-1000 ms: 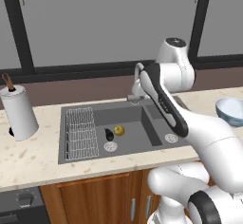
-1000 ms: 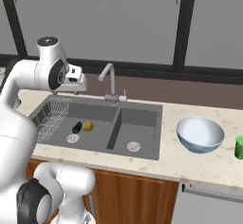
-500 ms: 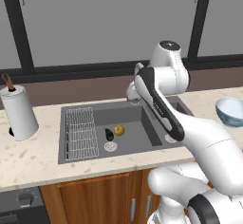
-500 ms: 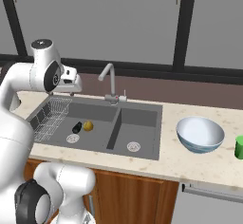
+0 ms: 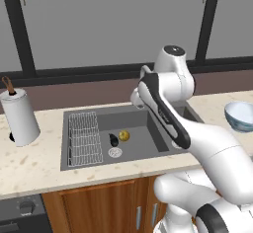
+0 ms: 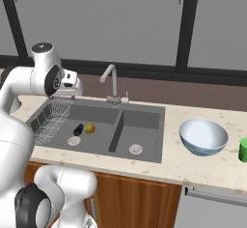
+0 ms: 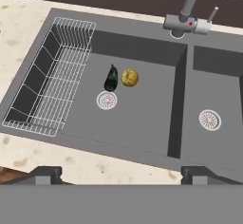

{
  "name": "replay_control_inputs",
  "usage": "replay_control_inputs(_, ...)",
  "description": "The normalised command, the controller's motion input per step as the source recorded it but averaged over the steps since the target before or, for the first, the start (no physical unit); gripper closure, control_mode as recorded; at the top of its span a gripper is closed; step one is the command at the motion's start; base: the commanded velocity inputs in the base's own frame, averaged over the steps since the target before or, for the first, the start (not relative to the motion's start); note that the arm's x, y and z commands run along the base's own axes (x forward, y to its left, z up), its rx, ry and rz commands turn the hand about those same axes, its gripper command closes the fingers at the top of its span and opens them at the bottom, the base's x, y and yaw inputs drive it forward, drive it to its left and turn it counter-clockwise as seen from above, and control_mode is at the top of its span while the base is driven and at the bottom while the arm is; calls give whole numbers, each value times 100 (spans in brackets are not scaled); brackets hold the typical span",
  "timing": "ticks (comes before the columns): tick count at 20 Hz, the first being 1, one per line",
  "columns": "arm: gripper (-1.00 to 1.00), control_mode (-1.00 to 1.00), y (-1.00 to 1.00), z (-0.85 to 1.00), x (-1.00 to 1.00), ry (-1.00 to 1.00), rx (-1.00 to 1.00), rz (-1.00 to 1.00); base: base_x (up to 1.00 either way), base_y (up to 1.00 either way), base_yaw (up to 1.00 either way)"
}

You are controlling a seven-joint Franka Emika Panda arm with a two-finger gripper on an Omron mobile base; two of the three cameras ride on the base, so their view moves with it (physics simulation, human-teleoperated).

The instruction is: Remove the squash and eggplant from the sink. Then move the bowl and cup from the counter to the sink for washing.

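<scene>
In the left basin of the dark grey sink (image 7: pixel 142 118), the round yellow-brown squash (image 7: pixel 129 78) and the near-black eggplant (image 7: pixel 111 79) lie close together, just behind the drain. My gripper (image 7: pixel 121 175) hovers high above this basin, looking down, open with nothing between its fingers. Both base views show the squash (image 5: pixel 124 135) (image 6: pixel 89 128) and eggplant (image 5: pixel 114 140) (image 6: pixel 78 130) on the floor of the sink (image 5: pixel 79 163) (image 6: pixel 144 140). On the beige counter (image 6: pixel 207 166) right of the sink stand the white-and-blue bowl (image 6: pixel 203 136) (image 5: pixel 240 116) and, further right, the green cup (image 6: pixel 243 150).
A wire rack (image 7: pixel 52 76) (image 5: pixel 84 138) fills the left side of the left basin. The curved steel faucet (image 6: pixel 112 79) (image 7: pixel 187 9) rises behind the divider between the basins. A paper towel roll (image 5: pixel 19 117) stands on the counter left of the sink.
The arm has swung slightly left and the hand has dipped a little over the left basin. The jaws stay open. Vegetables, bowl and cup have not moved.
</scene>
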Motion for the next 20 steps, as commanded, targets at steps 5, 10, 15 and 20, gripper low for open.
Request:
replay_control_inputs(5, -100, -100, 7, -15, 1, 0, 0, 0, 0, 0, 0)
replay_control_inputs(10, -100, -100, 13, -13, 3, -1, 0, -3, 0, 0, 0)
replay_control_inputs(15, -100, -100, 12, -14, 1, 0, 0, -4, 0, 0, 0)
replay_control_inputs(20, -100, -100, 10, -16, 4, 0, 0, -9, 0, 0, 0)
